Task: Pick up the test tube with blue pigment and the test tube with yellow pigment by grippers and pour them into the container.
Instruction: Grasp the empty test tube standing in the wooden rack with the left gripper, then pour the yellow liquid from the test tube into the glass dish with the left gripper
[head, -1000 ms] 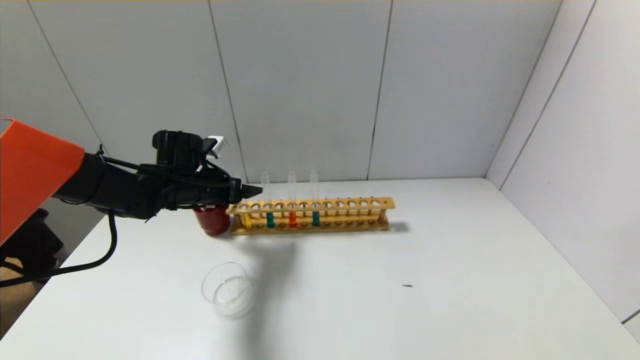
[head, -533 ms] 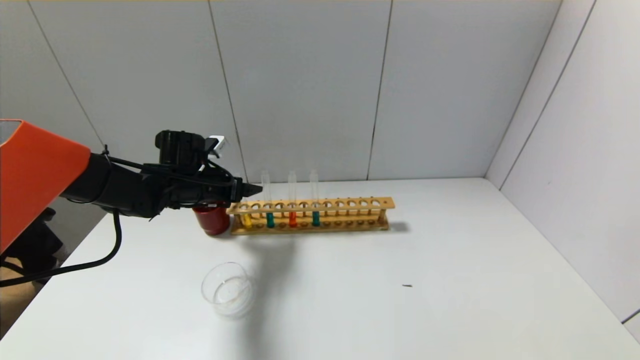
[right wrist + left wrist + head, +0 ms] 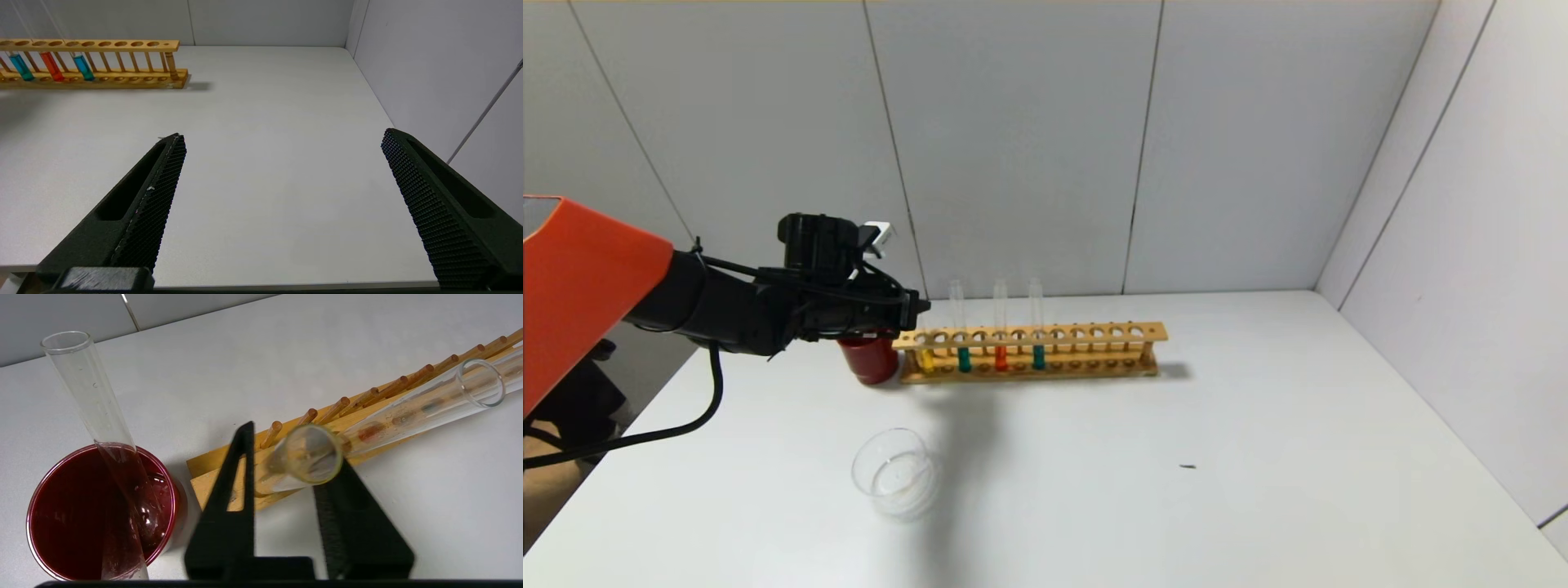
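Observation:
The test tube with yellow pigment [image 3: 925, 358] stands in the end hole of the wooden rack [image 3: 1094, 333], next to the red cup. Two tubes with teal-blue liquid [image 3: 964, 359] [image 3: 1038, 357] and one with orange liquid stand further along. My left gripper [image 3: 921, 309] is at the top of the yellow tube. In the left wrist view its closing fingers [image 3: 294, 449] straddle the tube's mouth [image 3: 312, 459], which rests against one finger. The container [image 3: 894, 474], a clear glass dish, sits near the front. My right gripper [image 3: 282, 134] is wide open and empty over bare table.
A dark red cup [image 3: 870, 359] stands against the rack's left end, with an empty clear tube [image 3: 88, 388] leaning in it. The rack also shows in the right wrist view [image 3: 122, 43]. A small dark speck [image 3: 1188, 467] lies on the white table. Walls close the back and right.
The left gripper's tip has drawn back a little to the left, from past the yellow tube to level with it. Its fingers have been closing. Nothing else has moved.

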`<state>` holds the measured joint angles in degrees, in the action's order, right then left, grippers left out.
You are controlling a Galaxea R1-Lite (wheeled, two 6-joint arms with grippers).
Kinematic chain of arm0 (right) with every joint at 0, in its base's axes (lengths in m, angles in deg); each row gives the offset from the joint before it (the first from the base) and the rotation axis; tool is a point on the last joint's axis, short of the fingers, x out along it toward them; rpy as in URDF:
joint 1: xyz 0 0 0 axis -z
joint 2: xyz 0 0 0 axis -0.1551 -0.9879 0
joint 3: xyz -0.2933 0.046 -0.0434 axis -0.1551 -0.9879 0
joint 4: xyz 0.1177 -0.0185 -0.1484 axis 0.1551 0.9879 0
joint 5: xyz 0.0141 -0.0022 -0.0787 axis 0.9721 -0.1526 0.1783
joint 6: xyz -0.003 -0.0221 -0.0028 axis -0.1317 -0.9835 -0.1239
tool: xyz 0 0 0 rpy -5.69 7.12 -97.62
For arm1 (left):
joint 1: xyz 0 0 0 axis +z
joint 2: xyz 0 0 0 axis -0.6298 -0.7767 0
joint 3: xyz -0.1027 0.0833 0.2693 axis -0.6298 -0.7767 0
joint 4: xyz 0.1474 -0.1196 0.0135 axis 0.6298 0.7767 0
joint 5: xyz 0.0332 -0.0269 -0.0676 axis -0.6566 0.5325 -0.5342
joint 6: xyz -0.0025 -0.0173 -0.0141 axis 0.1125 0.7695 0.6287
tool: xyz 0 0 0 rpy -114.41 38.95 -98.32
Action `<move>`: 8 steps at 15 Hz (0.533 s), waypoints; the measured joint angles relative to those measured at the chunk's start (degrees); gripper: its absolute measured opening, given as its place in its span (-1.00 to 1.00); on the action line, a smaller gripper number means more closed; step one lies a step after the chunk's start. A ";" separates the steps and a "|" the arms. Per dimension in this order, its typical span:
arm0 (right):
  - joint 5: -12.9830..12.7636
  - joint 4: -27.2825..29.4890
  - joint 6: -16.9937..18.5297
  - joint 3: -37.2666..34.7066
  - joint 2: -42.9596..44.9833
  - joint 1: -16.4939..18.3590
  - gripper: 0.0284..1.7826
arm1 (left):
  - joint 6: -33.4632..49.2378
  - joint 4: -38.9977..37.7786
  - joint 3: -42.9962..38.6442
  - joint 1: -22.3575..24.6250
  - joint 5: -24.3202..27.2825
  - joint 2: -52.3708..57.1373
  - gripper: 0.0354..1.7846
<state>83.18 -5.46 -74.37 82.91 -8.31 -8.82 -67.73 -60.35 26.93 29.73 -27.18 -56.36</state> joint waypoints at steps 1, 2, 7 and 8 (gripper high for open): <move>0.00 0.02 0.00 0.00 0.00 0.00 0.96 | -0.05 -0.06 0.02 0.00 -0.12 0.00 -0.66; 0.00 0.02 0.00 0.00 0.00 0.00 0.96 | -0.02 -0.09 0.05 0.04 -0.11 0.02 -0.67; 0.00 0.00 0.00 0.00 0.00 0.00 0.96 | 0.02 0.41 1.10 -0.07 -0.01 0.11 -0.67; 0.00 0.02 0.00 0.00 0.00 0.00 0.96 | 0.00 0.71 1.51 -0.09 -0.09 0.16 -0.67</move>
<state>83.18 -5.43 -74.37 82.91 -8.31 -8.82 -67.73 -59.64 28.44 29.64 -27.26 -56.20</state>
